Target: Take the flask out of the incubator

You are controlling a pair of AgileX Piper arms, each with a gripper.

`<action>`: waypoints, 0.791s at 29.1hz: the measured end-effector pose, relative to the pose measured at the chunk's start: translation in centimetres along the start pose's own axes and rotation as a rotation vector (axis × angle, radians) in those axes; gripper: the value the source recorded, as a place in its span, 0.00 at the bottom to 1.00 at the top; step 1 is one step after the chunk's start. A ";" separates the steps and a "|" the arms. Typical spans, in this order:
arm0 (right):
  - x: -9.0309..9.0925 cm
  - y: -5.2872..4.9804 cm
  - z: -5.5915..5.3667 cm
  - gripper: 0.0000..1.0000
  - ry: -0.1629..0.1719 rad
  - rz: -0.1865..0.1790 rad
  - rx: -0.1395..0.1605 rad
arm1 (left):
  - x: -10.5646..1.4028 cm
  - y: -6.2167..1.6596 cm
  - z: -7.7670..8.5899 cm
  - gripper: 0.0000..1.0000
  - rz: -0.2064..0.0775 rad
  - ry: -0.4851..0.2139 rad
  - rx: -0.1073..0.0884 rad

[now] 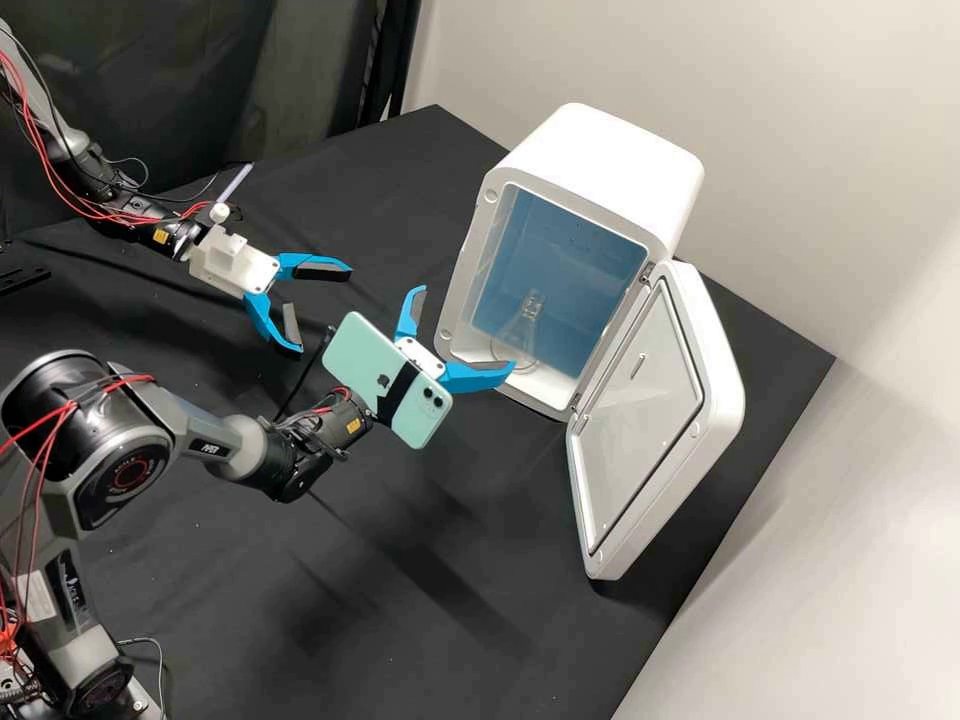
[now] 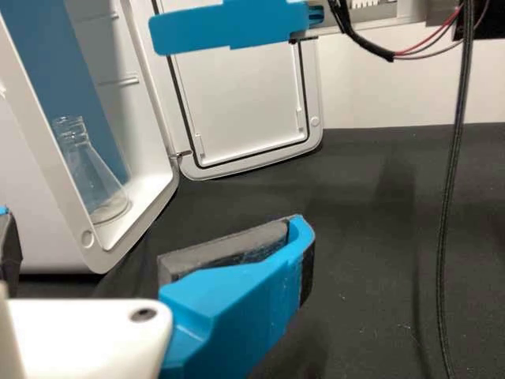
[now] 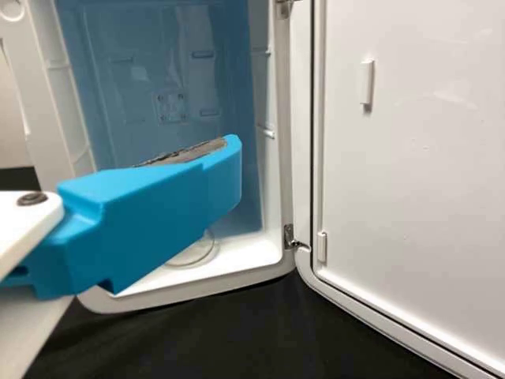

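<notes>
1 incubator (image 1: 600, 160): white shell, blue inside, standing on the black tabletop (image 1: 400, 600). Its door (image 1: 650, 430) is swung wide open on the hinge side.

Contents: 1 clear glass flask (image 1: 530, 312), upright on the incubator floor, toward the back wall.

2 grippers, both out in front of the incubator opening:
- Right gripper (image 1: 462, 332) is at the incubator's mouth. Its fingers are spread wide and hold nothing, and it is apart from the flask.
- Left gripper (image 1: 318, 305) is farther out from the incubator, beyond the right one. Its fingers are also spread wide and empty.

1 mint-green phone (image 1: 390, 385) is strapped to the right arm's wrist.

Hard to see:
- High view: the flask is faint against the blue wall.
- Right wrist view: that arm's own blue finger covers most of the flask. Only a faint round base outline shows on the incubator floor.
- Left wrist view: the flask neck and cone are clear inside the incubator. One of that arm's own fingers is cut off at the frame edge. A finger of the right arm crosses in front of the incubator door.
</notes>
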 end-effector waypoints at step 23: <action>3.3 -3.7 5.8 1.00 -0.128 -0.097 0.060 | 0.1 -0.02 0.2 1.00 -0.001 -0.008 0.001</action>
